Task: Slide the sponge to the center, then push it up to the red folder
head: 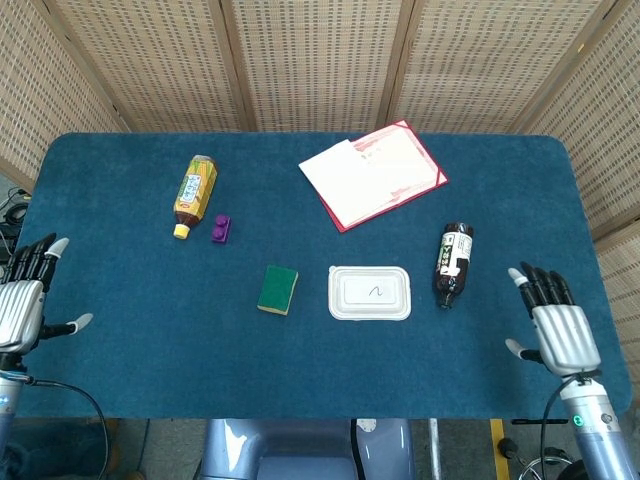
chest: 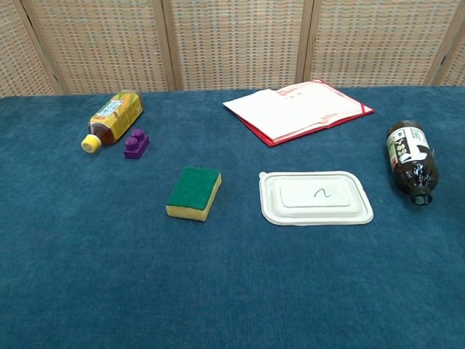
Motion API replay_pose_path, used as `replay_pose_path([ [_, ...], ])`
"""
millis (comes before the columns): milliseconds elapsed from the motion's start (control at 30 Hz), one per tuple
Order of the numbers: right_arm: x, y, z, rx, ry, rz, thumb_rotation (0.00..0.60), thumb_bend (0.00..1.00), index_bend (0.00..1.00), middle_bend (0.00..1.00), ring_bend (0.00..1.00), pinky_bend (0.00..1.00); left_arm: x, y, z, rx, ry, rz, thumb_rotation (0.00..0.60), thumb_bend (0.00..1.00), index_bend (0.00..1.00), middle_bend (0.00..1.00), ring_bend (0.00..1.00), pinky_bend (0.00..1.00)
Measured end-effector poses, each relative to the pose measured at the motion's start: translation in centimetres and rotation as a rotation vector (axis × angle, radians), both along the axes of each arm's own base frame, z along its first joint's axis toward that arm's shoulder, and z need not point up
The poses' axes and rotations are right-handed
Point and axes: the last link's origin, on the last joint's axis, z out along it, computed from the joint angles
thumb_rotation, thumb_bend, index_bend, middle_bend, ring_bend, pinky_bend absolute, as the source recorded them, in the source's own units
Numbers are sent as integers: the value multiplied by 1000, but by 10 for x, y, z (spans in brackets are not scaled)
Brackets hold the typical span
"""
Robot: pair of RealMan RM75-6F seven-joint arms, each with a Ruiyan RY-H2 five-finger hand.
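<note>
A green-topped yellow sponge [head: 278, 289] [chest: 194, 192] lies flat on the blue table, left of the white lid. The red folder [head: 375, 173] [chest: 298, 110] lies open with white pages at the back, right of centre. My left hand [head: 24, 304] is at the table's left edge, fingers spread, holding nothing, far from the sponge. At the right front edge my right hand [head: 556, 330] is also spread and empty. Neither hand shows in the chest view.
A white container lid [head: 370, 293] [chest: 315, 197] lies just right of the sponge. A dark bottle [head: 453, 262] [chest: 411, 161] lies further right. A yellow tea bottle [head: 195, 192] [chest: 112, 118] and a purple block [head: 221, 229] [chest: 135, 143] sit at the back left.
</note>
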Motion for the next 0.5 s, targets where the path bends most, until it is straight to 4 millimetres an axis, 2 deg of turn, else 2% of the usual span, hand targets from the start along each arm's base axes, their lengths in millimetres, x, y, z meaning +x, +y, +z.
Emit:
replay_pose_path([
  [267,66,-46,-14,113,-10,90,600,0,49,0,0,0,-3,0,0,-19,3,-23,600,0,0,0,0,0],
  [500,118,-87,-51,198,-20,67,600,0,67,0,0,0,-7,5,5,-25,-21,-4,600,0,0,0,0,0],
])
